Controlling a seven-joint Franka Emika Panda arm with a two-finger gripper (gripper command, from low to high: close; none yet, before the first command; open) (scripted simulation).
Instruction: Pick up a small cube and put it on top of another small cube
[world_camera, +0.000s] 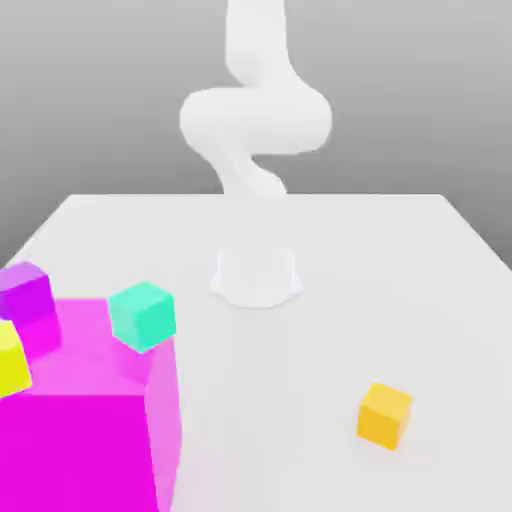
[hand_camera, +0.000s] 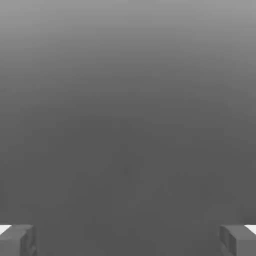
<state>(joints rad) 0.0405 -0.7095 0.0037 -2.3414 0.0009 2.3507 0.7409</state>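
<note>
Nothing is in the grasp yet, so by my read this is the very opening of the job: the approach to a first cube has not begun. In the hand view the end effector (hand_camera: 128, 240) is spread wide, one grey fingertip (hand_camera: 17, 240) at each side of the frame with only flat grey backdrop between them, no cube in the gap.

Out on the white counter (world_camera: 300, 400), the orange cube (world_camera: 385, 414) sits alone toward the exterior view's right, well apart from everything else. Over on the exterior view's left a big magenta block (world_camera: 85, 440) fills the corner. The teal cube (world_camera: 143, 316) shows at its upper corner, the purple cube (world_camera: 27, 292) beside its far edge, and a yellow cube (world_camera: 10, 358) is cut by the frame; whether these rest on the block or behind it I cannot tell.

The white arm (world_camera: 255, 120) is folded up above its base (world_camera: 256, 275) at the middle of the counter.

Next call, as I judge it: swing down over one small cube and centre the open fingers around it. The orange one looks the easy pick, with open counter on every side, though it lies toward the near edge. The cluster on the left is tighter; the magenta block could crowd a descending finger.
</note>
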